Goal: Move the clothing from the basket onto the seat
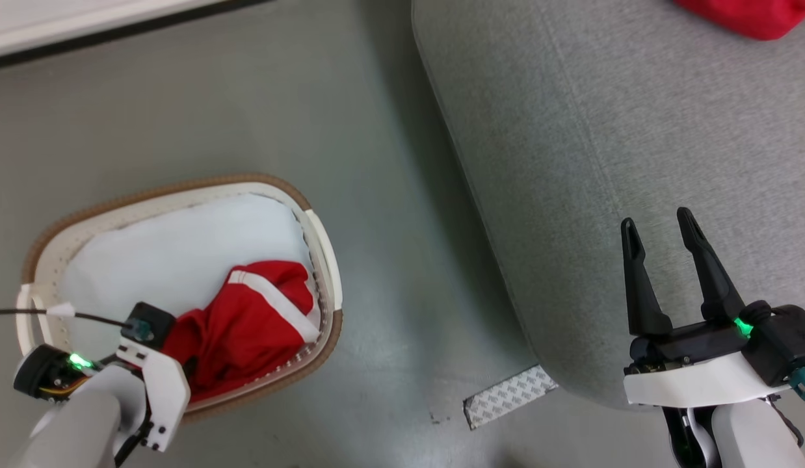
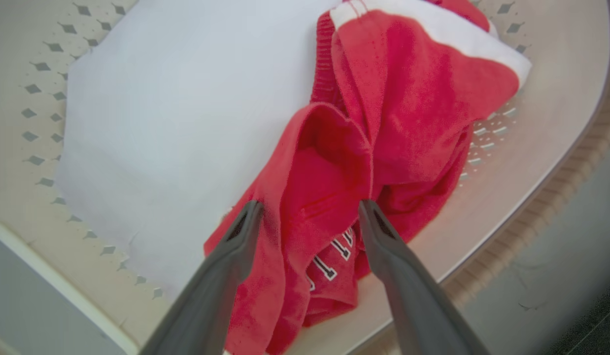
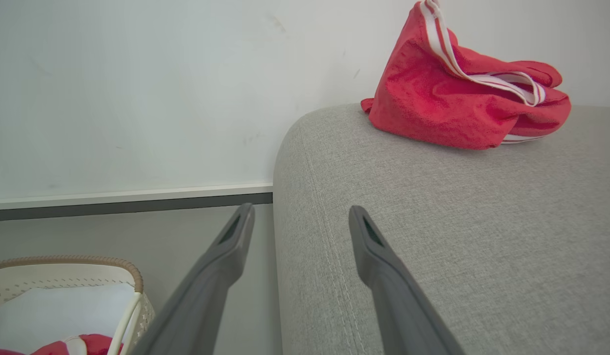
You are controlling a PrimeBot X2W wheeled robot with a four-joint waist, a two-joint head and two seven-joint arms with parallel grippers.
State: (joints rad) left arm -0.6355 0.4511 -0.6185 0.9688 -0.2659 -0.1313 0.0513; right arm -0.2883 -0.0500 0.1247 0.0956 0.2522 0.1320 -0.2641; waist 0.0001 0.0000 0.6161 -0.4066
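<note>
A red garment (image 1: 246,325) with white trim lies crumpled in the near right part of the white basket (image 1: 181,195), on its pale lining. My left gripper (image 2: 310,207) stands open over it, its two fingers straddling a raised red fold (image 2: 324,162) with white lettering below. In the head view the left wrist (image 1: 142,364) hangs over the basket's near rim. Another red garment (image 3: 457,93) rests far back on the grey seat (image 3: 433,222). My right gripper (image 1: 659,227) is open and holds nothing, hovering above the seat's near corner (image 1: 604,195).
A grey floor (image 1: 389,227) separates basket and seat. A patterned tape strip (image 1: 506,396) lies on the floor by the seat's corner. A white wall with a dark baseboard (image 3: 127,204) runs behind. A thin black cable (image 1: 51,314) crosses the basket's left rim.
</note>
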